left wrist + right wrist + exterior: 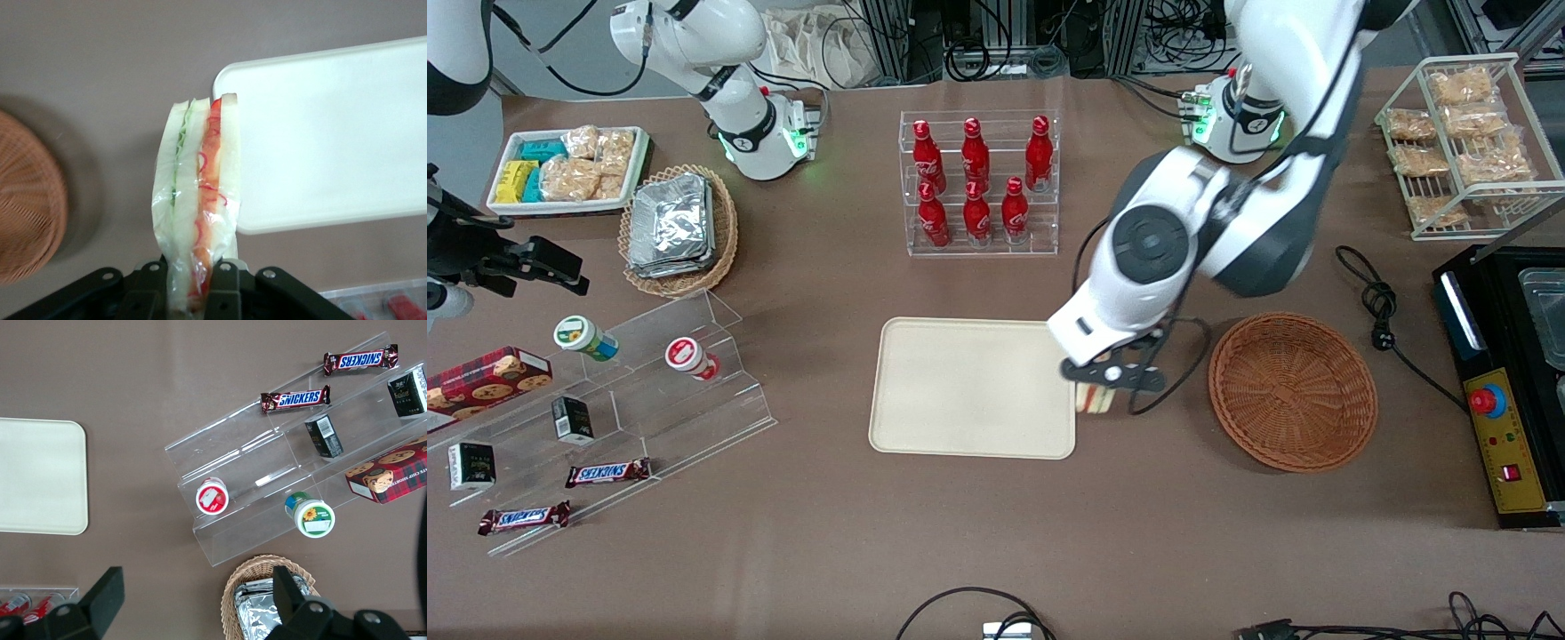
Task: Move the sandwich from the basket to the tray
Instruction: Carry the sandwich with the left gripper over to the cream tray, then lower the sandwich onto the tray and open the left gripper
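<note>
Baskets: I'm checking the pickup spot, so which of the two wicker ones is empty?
The reddish-brown basket beside the gripper, which holds the sandwich, is empty. The tan basket holds foil packs.

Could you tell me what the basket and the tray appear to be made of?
The basket looks like reddish-brown woven wicker, its weave visible. The tray seems matte cream plastic, smooth with a low rim. The hand, at the tray's edge, grips the clear-wrapped sandwich.
</note>
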